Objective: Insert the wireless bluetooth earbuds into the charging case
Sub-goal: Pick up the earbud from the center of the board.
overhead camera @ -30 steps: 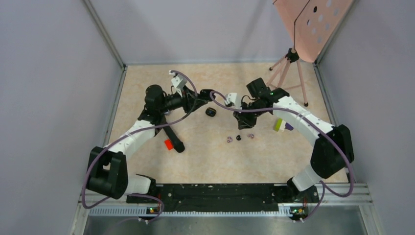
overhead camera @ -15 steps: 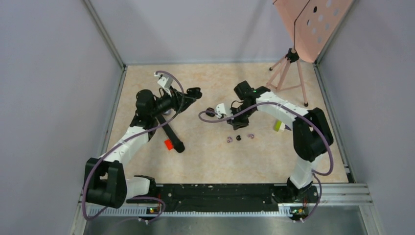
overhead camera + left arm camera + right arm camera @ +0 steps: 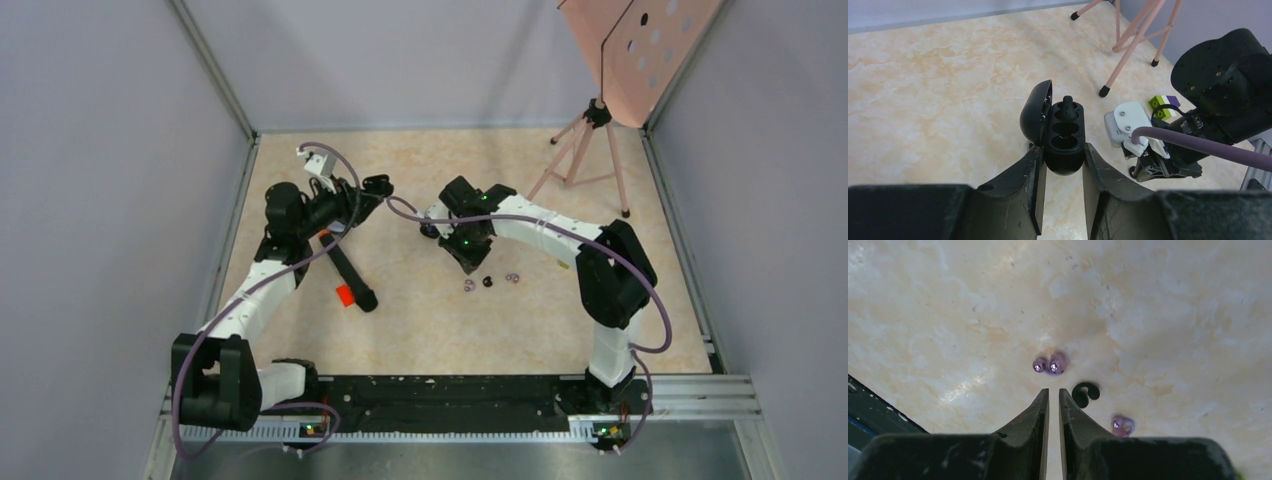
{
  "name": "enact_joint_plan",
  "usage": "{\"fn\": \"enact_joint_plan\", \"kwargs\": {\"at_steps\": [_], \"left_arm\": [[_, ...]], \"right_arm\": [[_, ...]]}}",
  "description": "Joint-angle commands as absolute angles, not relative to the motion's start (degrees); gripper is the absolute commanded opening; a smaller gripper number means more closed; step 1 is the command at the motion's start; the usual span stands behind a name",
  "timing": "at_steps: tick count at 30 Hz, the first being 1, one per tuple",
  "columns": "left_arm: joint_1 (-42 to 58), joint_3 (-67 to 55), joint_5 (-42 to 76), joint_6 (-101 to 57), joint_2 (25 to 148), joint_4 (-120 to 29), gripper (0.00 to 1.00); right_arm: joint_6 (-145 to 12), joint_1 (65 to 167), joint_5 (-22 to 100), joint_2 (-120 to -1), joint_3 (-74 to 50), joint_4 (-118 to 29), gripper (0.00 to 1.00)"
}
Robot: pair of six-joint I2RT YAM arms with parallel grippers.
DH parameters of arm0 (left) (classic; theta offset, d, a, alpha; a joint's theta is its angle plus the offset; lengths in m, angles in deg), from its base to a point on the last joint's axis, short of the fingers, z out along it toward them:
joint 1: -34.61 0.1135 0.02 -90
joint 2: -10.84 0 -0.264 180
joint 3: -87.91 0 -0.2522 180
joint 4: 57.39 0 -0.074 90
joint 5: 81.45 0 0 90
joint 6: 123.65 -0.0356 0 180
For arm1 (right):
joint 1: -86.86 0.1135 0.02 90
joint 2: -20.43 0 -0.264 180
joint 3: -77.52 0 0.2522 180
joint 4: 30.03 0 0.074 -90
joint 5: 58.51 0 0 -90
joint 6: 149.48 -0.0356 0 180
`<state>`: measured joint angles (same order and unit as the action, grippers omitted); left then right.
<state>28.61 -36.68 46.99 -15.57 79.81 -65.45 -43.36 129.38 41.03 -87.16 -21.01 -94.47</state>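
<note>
Left gripper (image 3: pixel 1063 159) is clamped on the black charging case (image 3: pixel 1064 142), one finger on each side. The lid (image 3: pixel 1034 112) is hinged open, and one black earbud (image 3: pixel 1066 104) sits in the far socket. Right gripper (image 3: pixel 1053 394) points down at the marbled table (image 3: pixel 948 315), its fingers nearly together with a thin slit between them, gripping nothing. Loose earbuds lie on the table by its tips: a purple clip-shaped one just ahead, a black loose bud (image 3: pixel 1084 393) just beside one finger, and another purple bud (image 3: pixel 1122 425) near that.
</note>
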Motion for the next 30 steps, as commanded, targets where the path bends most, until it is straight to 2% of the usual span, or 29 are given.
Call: {"fn": "enact_joint_plan", "kwargs": {"at_steps": [1,7,13,30], "left_arm": [[29.2,-33.8,46.7,-16.0,79.8,-66.1,0.0],[29.6,-33.8,45.9,-16.0,79.7,-66.1,0.0],[29.8,-33.5,45.8,-16.1,79.3,-65.1,0.0],[29.9,-33.5,44.8,-16.3,79.1,-64.0,0.0]], "right_arm": [[-59.7,130.2,31.9,-84.2,-18.9,-96.4,0.14],[-64.3,129.6,29.8,-85.5,-17.4,-97.5,0.18],[-65.2,129.4,29.8,-86.2,-16.8,-97.4,0.25],[-65.9,127.4,31.1,-89.6,-14.9,-95.5,0.23]]}}
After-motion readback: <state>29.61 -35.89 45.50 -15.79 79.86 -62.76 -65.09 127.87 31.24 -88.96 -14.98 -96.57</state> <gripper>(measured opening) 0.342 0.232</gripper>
